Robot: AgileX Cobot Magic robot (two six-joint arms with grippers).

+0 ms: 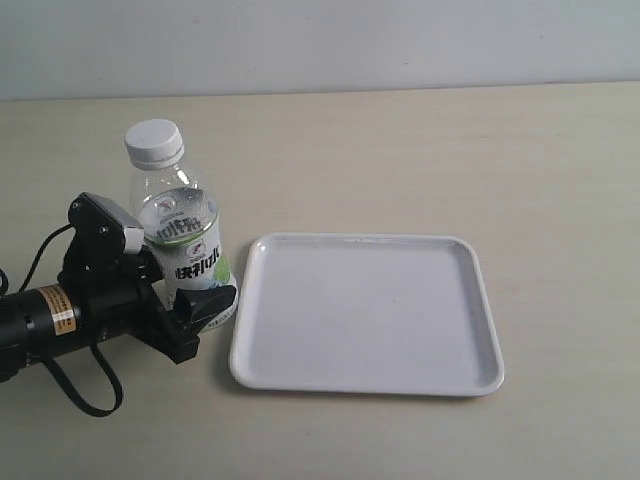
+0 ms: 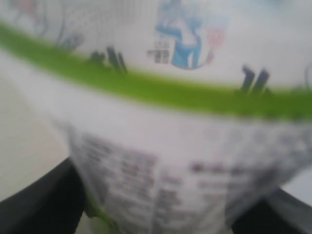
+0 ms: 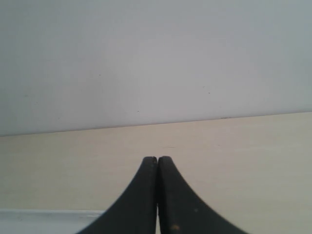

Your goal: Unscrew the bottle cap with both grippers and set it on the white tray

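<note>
A: We've got the left gripper (image 1: 192,300) clamped low on the bottle (image 1: 180,235), cap (image 1: 155,141) on top, not yet off

B: And our right gripper (image 3: 157,195) is pinched shut, empty, over the table (image 3: 234,146). We need it open and down on that cap

A: Tray (image 1: 370,310) waits just beside the bottle; pale table, plain wall (image 1: 320,40) behind

This looks like a robotics lab or test room: my black cylindrical arm with its orange label (image 1: 40,318) reaches over a pale beige wood-grain table (image 1: 430,150) before a plain grey-white wall (image 1: 320,40).
</note>
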